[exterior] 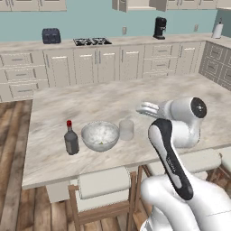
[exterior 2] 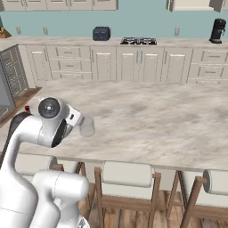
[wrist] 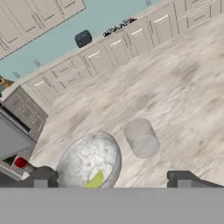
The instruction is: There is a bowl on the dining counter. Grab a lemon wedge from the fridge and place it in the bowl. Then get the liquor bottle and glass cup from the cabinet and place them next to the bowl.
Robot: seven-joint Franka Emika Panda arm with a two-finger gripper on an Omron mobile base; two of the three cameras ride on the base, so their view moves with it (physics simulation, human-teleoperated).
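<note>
Hand view: the pincer (wrist: 111, 178) is spread wide, released, with the glass cup (wrist: 141, 138) at one o'clock; a careless retreat could topple it against the bowl (wrist: 76, 162).

Veined matt marble counter (exterior: 113, 97), translucent speckled bowl (exterior: 100, 135), clear glass cup (exterior: 126, 129), dark glossy bottle (exterior: 71, 139), wooden stools (exterior: 103, 194).

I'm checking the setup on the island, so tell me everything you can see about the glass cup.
The glass cup is a short, clear, pale tumbler with straight sides, looking like frosted glass. It stands upright on the marble dining counter, just beside the bowl, on the side away from the liquor bottle. It looks empty. The open gripper does not hold it.
</note>
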